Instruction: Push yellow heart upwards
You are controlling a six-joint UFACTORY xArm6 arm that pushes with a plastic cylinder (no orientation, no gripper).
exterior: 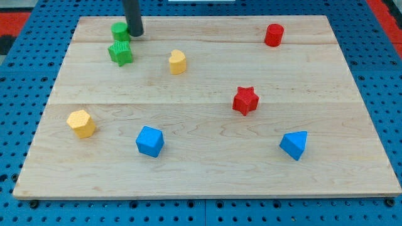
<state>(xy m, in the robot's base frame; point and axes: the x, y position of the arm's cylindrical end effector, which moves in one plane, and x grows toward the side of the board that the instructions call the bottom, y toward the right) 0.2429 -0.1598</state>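
Observation:
The yellow heart [178,61] lies in the upper middle-left of the wooden board [207,169]. My tip [135,34] is near the view's top left, touching or right beside the right side of the green cylinder [119,31]. The tip is up and to the left of the yellow heart, apart from it. A green star [120,53] lies just below the green cylinder, left of the heart.
A yellow hexagon [81,123] lies at the left. A blue cube-like block [150,141] is at the lower middle-left. A red star [245,100] is right of centre. A red cylinder [274,35] is top right. A blue triangular block [294,145] is lower right.

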